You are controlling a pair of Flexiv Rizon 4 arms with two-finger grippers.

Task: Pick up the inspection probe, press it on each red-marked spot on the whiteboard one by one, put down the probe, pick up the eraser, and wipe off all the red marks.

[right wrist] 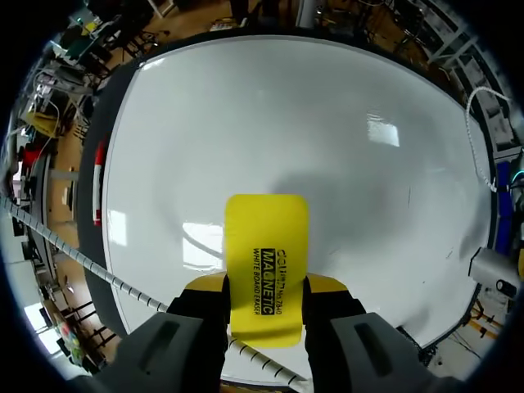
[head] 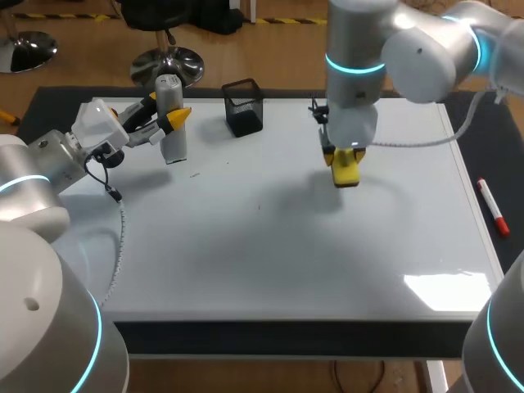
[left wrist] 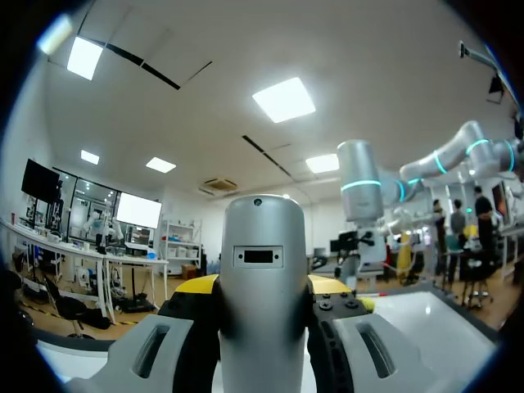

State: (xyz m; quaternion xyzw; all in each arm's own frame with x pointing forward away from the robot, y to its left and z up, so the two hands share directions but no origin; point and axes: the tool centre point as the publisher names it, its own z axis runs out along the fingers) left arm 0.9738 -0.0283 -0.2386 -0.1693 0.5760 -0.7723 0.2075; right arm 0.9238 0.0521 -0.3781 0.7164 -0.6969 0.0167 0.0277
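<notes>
Yellow flat block eraser: clamped between the yellow fingertips of the right gripper, pinched on its two long edges, face toward the white glossy whiteboard, over the far middle of the board. The head view shows it is held above the surface. Grey cylindrical inspection probe: gripped on both sides by the left gripper, upright at the board's far left corner, its foot clear of the surface. No red spots found on the board in any view, only a couple of faint dark specks near the centre-left, too small to identify. So either wiping is nearly done or the marks are too small to show. Black wire-mesh pen cup stands on the far edge between the two grippers. Red capped marker lies off the board's right edge. Risks: an uneven press could twist the eraser in its narrow pinch, and a sweep toward the far edge could knock the pen cup. With the probe not set down, a wipe running left could meet the left arm.
</notes>
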